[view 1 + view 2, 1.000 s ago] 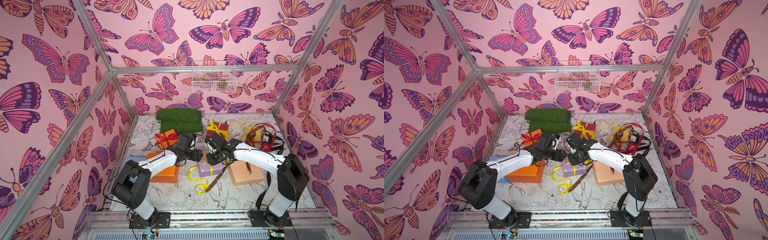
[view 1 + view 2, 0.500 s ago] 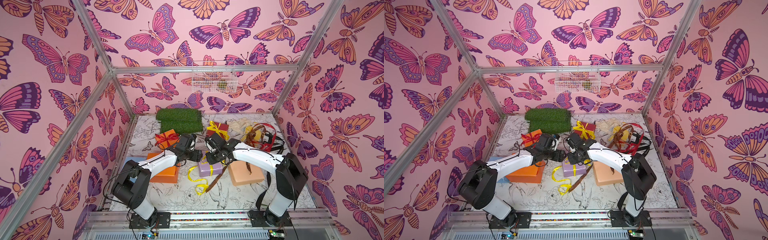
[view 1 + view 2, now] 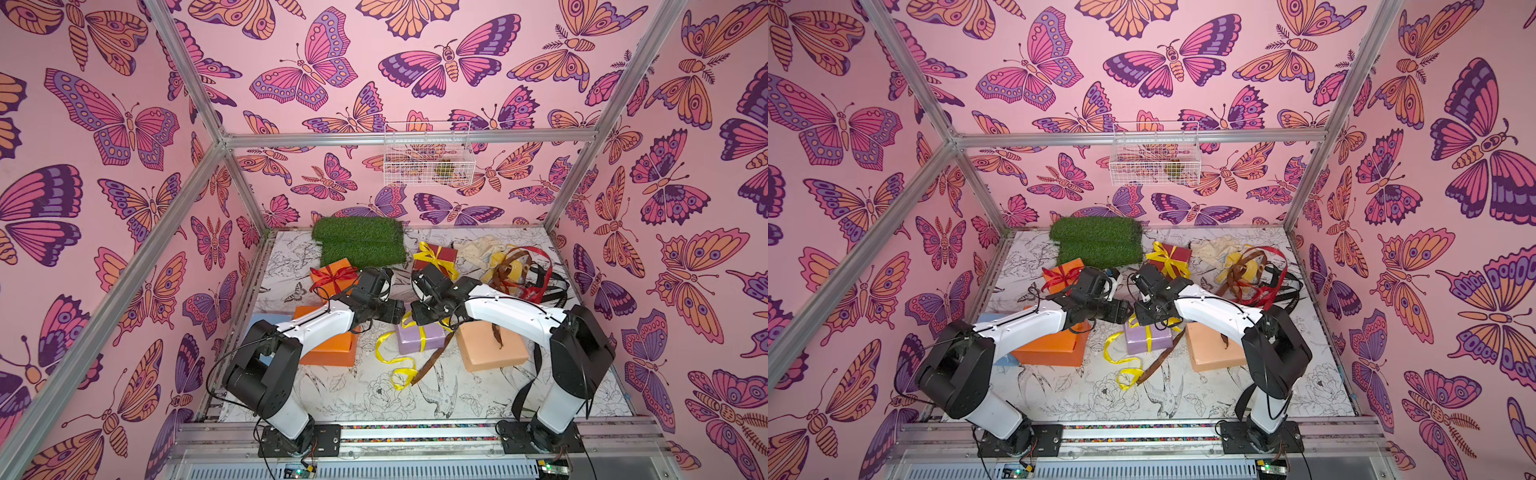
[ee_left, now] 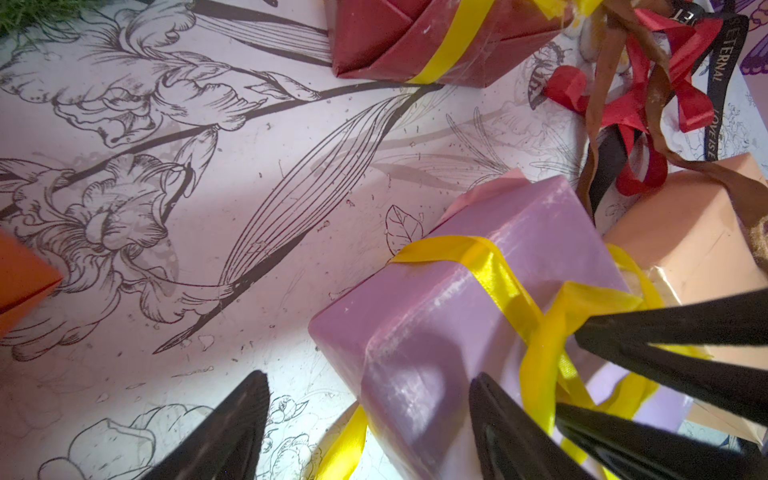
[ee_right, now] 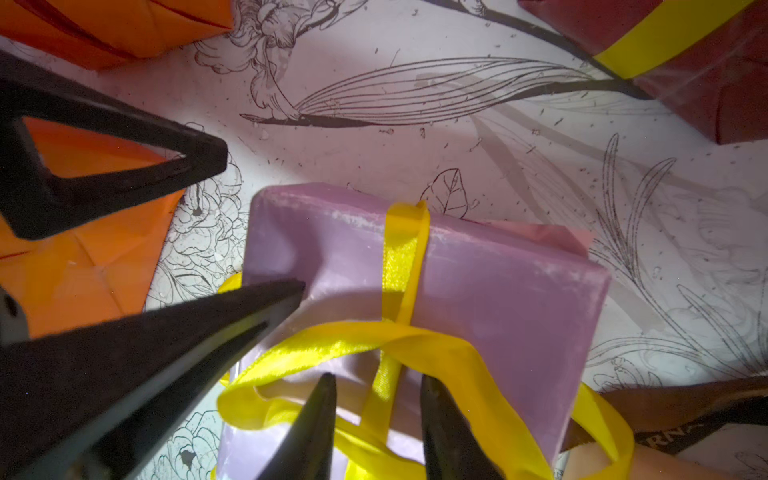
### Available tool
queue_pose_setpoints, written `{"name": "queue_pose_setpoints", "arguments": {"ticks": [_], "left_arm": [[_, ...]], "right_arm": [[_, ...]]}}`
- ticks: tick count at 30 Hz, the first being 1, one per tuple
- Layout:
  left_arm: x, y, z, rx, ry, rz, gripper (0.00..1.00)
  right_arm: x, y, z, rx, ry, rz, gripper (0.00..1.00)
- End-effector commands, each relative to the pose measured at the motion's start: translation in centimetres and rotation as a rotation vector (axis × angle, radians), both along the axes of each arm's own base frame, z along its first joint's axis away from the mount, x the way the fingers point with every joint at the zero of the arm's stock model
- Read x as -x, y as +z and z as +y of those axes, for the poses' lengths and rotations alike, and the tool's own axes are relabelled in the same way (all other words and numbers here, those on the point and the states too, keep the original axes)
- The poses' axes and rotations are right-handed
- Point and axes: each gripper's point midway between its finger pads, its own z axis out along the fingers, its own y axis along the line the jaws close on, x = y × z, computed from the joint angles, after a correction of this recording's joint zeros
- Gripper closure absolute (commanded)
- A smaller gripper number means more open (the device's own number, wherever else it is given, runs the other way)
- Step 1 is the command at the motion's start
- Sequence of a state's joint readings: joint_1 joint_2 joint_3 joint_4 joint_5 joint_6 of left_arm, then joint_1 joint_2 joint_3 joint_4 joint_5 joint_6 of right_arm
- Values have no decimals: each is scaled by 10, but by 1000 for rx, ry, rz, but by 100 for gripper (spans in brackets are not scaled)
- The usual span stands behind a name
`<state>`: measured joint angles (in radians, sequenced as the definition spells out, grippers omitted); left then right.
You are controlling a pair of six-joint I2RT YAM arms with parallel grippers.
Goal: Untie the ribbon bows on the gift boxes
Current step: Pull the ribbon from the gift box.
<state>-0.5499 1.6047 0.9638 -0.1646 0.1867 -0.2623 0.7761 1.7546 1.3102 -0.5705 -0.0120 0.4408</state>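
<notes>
Looking at the lilac gift box (image 3: 409, 340), you see glossy paper scuffed pale at its edges. It lies mid-surface (image 3: 457, 399), with its yellow ribbon (image 5: 399, 266) crossed on top and slack loops spilling off. Your left end effector (image 4: 370, 376) is spread, one finger beside the box and one over its top. Your right end effector (image 5: 379, 377) stands part-open, a ribbon strand running between its fingers.

Both top views are bright, evenly lit and sharp, with only faint, soft shadows on the table (image 3: 457, 399); the wide lens splays the walls (image 3: 124, 166) outward. The wrist views are dimmer and purple-tinted, a white pool of light near the lens fading into shadowed corners. Pale glare streaks the lilac box (image 5: 498, 282), and the nearest fingers (image 5: 316, 428) look soft-edged.
</notes>
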Motion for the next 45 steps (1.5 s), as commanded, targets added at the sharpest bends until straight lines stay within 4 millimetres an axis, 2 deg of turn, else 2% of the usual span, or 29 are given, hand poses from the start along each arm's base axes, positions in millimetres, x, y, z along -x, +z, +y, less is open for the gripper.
{"name": "queue_pose_setpoints", "arguments": {"ticks": [1, 9, 16, 21, 38, 45], "left_arm": [[5, -10, 5, -23, -11, 23, 22], [4, -10, 5, -22, -9, 24, 22], [4, -11, 5, -22, -7, 28, 22], [3, -11, 5, -21, -5, 26, 22], [4, -11, 7, -25, -5, 22, 22], [4, -12, 9, -27, 1, 24, 22]], "right_arm": [[-9, -3, -2, 16, -33, -8, 65], [-6, -15, -3, 40, -25, 24, 67], [-2, -14, -1, 44, -12, 33, 71], [-2, -22, -11, 134, -15, 27, 73], [4, -30, -7, 214, -20, 19, 80], [10, -29, 7, 152, 12, 47, 93]]}}
